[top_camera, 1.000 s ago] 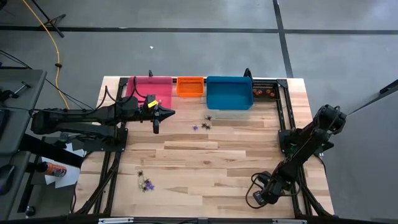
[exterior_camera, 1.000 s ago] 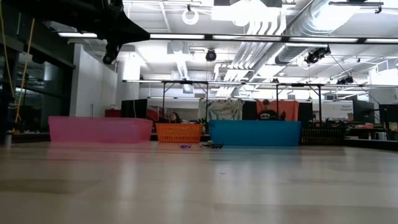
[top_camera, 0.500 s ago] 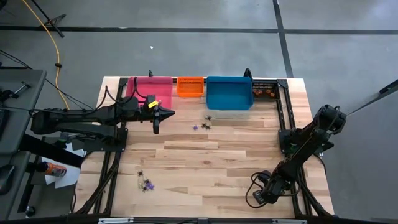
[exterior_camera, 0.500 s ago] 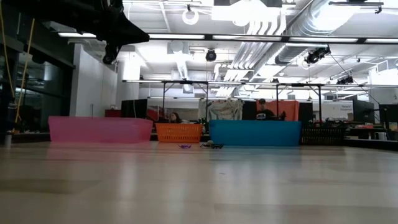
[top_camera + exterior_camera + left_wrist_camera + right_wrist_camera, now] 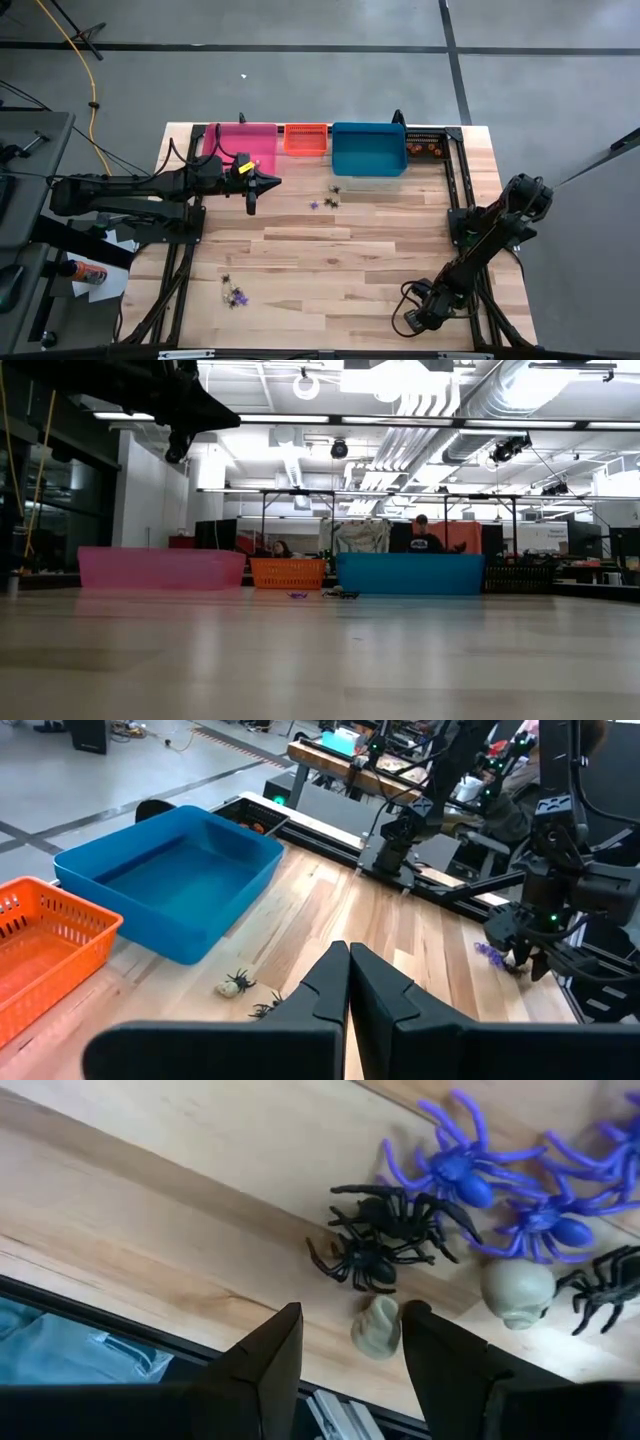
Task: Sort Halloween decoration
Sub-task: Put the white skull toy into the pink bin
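Observation:
The Halloween decoration lies in small heaps on the wooden table. Purple spiders (image 5: 460,1175), black spiders (image 5: 385,1230), a pale skull (image 5: 517,1292) and a pale whitish trinket (image 5: 376,1328) lie by the table's near right edge. My right gripper (image 5: 352,1315) (image 5: 412,322) points steeply down over them, open, one finger on each side of the whitish trinket; I see no touch. My left gripper (image 5: 251,203) (image 5: 348,952) is shut on nothing and hangs well above the table's far left part. More trinkets lie before the blue bin (image 5: 330,195) and near left (image 5: 234,294).
Along the far edge stand a pink bin (image 5: 240,145), an orange basket (image 5: 306,138), a blue bin (image 5: 368,148) and a black bin (image 5: 425,147). Dark frame rails run along both table sides (image 5: 455,190). Bare wood lies in the table's middle. People sit in the room beyond.

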Controlling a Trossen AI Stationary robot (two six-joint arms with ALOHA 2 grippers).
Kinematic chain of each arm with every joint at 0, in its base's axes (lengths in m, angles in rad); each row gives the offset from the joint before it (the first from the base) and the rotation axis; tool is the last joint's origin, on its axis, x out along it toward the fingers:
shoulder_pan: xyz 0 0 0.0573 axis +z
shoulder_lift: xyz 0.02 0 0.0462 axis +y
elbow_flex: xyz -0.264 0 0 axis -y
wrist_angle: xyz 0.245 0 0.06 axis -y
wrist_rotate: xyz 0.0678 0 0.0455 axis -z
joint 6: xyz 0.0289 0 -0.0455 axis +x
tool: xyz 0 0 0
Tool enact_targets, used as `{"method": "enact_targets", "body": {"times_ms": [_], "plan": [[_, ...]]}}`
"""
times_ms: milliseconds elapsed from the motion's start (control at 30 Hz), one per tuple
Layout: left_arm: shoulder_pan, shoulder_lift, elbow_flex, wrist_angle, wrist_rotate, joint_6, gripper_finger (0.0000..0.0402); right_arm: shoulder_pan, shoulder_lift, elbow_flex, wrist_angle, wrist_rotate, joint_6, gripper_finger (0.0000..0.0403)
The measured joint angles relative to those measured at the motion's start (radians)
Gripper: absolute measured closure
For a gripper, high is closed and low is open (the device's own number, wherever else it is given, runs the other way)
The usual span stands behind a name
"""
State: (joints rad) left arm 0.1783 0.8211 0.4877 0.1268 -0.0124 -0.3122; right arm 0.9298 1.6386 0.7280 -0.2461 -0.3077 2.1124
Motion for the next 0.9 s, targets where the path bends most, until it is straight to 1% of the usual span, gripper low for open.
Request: {"method": "enact_targets", "body": {"times_ms": [200,300,367,667,800,900], "plan": [[0.000,0.000,0.000,0.000,0.000,0.000,0.0401,0.000,0.001,0.000,-0.018,0.000,-0.007,0.0236],[0.000,0.000,0.000,-0.002,0.000,0.000,0.0401,0.000,0.002,0.000,-0.029,-0.002,-0.011,0.0242],[0.000,0.000,0.000,-0.002,0.000,0.000,0.0401,0.000,0.002,0.000,-0.034,-0.006,-0.014,0.0254],[0.000,0.000,0.000,-0.004,0.000,0.000,0.0401,0.001,0.003,-0.002,-0.043,-0.019,-0.026,0.0331],[0.000,0.000,0.000,-0.009,0.000,0.000,0.0401,0.001,0.003,-0.002,-0.042,-0.019,-0.027,0.0351],[0.000,0.000,0.000,-0.018,0.000,0.000,0.0401,0.001,0.003,-0.002,-0.042,-0.019,-0.031,0.0358]]}}
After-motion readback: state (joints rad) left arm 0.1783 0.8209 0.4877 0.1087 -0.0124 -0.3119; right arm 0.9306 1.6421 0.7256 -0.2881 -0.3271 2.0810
